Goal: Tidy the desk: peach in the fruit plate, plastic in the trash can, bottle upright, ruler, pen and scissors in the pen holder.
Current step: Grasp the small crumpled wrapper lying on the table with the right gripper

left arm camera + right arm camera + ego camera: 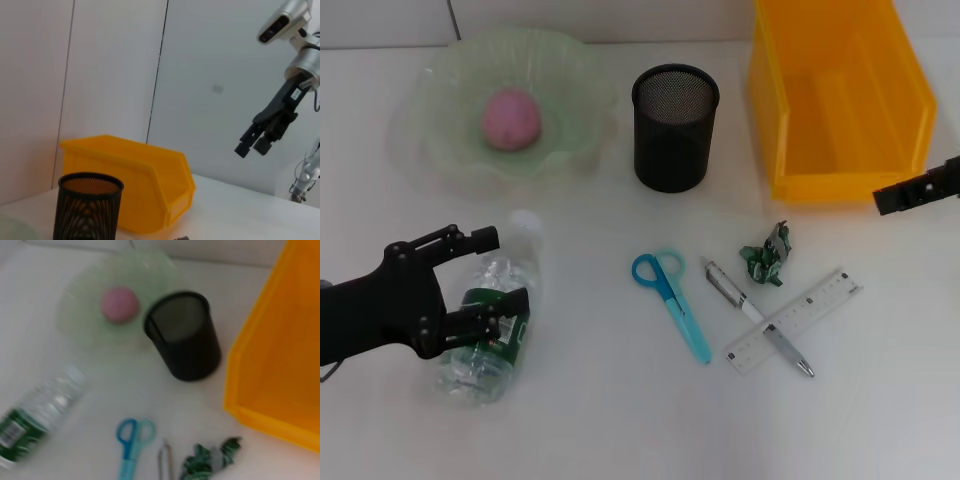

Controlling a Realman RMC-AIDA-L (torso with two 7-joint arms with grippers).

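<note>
A clear bottle (492, 330) (35, 415) with a green label lies on its side at the front left. My left gripper (498, 272) hovers over it, open, the fingers spaced along its length. The pink peach (510, 120) (120, 304) rests in the pale green fruit plate (440, 150). Blue scissors (672, 300), a silver pen (755, 318) and a clear ruler (798, 318) lie in the middle, the pen crossing the ruler. Crumpled green plastic (768, 258) sits behind them. My right gripper (886, 199) (252, 147) hangs open at the right edge, above the table.
The black mesh pen holder (675, 128) (89, 210) stands at the back centre. A yellow bin (840, 95) (130, 185) stands to its right. White wall panels rise behind the table.
</note>
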